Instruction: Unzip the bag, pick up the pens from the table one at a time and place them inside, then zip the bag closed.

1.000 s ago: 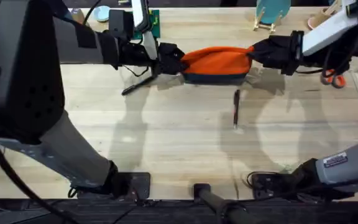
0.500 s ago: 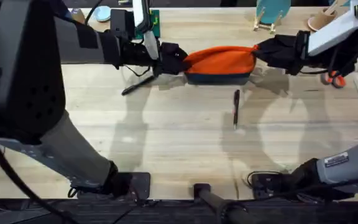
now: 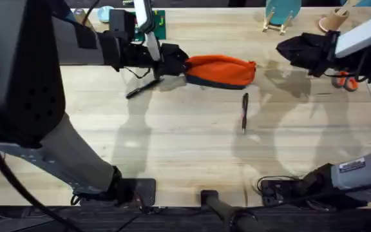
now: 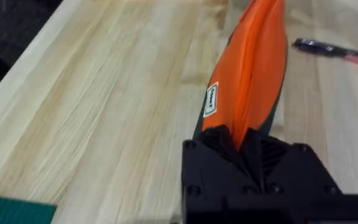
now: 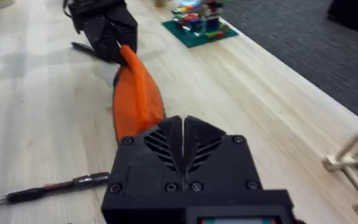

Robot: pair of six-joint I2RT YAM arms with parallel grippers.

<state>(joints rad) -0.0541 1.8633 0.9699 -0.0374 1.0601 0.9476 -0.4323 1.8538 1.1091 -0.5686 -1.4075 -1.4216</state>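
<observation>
Left gripper [image 3: 176, 62]: I have it clamped on the left end of the bag [image 3: 221, 69]; in the left wrist view the orange fabric is pinched between my closed fingers.
Right gripper [image 3: 287, 50]: half a second ago it was at the bag's right end; now it is off to the right with a clear gap, fingers together on nothing.
Bag: slumped on the table [image 3: 172, 135] and slack, no longer stretched between both arms.
Pens: one [image 3: 244, 112] lies just in front of the bag, another [image 3: 142, 87] near my left gripper.
Meaning: I judge the zipper pull is over; I cannot tell if the bag is open. Picking up a pen likely comes next.
</observation>
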